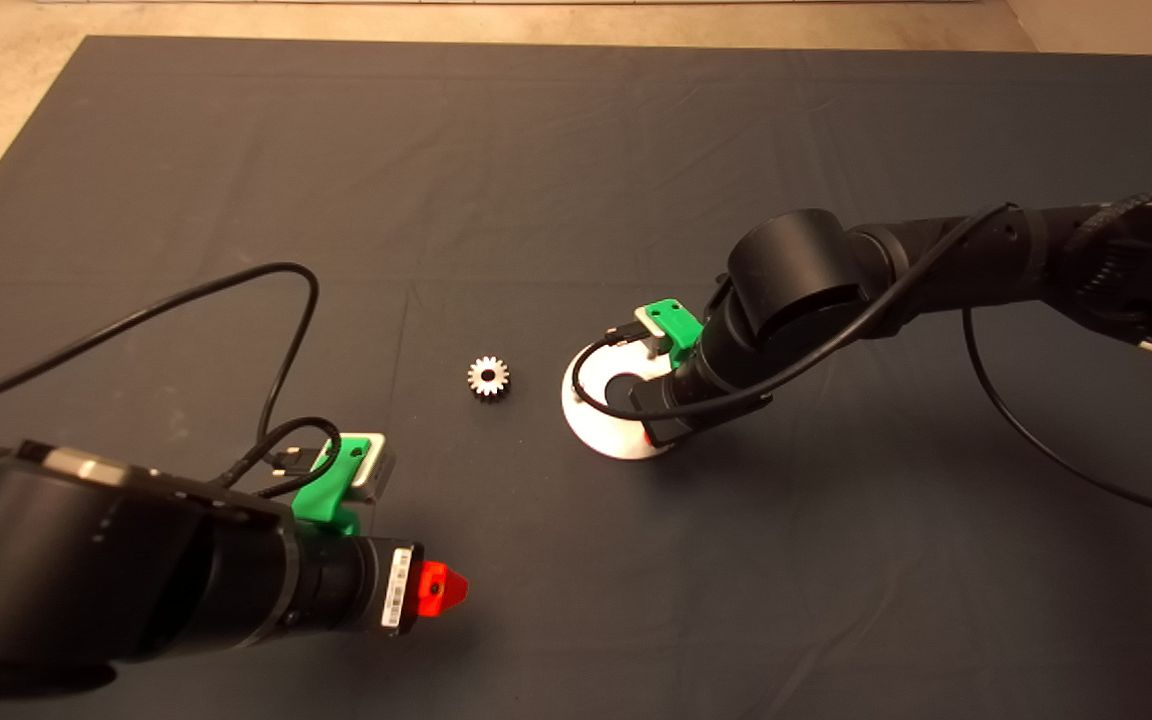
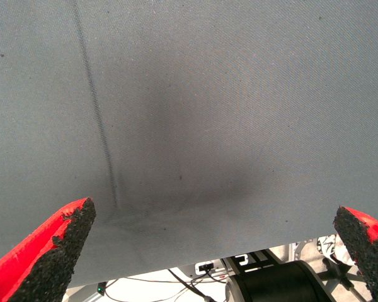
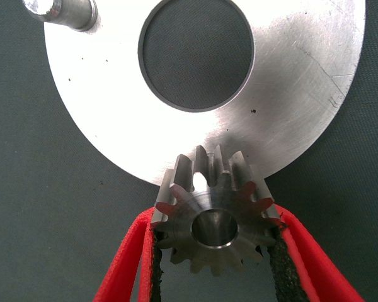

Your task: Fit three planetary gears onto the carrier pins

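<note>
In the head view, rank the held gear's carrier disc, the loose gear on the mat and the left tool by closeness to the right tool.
Right tool is shut on a gear.
1. Carrier disc: directly beneath it.
2. Loose gear: on the mat, left of the disc.
3. Left tool: farthest, lower left, open.

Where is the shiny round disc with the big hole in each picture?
Head view: the disc lies on the dark mat right of centre, partly under the right gripper.
Left wrist view: not in it; only mat shows between the open left gripper.
Right wrist view: the disc fills the upper part, just behind the gear the gripper holds.
Shared landmark: the disc's big hole.
</note>
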You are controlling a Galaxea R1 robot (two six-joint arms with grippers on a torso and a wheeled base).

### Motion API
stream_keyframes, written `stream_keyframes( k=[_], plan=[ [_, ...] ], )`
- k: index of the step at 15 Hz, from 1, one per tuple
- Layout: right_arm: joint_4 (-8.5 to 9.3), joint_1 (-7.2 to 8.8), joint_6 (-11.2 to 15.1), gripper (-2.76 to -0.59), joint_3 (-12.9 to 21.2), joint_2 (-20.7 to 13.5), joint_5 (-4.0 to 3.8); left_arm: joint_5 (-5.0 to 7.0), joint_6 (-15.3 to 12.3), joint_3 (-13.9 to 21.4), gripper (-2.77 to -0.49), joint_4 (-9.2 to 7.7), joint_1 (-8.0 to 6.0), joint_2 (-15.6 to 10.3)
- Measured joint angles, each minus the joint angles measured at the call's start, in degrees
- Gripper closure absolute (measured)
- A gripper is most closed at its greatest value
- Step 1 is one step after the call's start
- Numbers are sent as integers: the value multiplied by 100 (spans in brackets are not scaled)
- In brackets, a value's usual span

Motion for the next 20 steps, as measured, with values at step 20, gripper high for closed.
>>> stream_keyframes(
  k=[20],
  plan=[
    [0,0,0,-103,0,2,0,2,2,0,-276,-2,-48,-37]
  ],
)
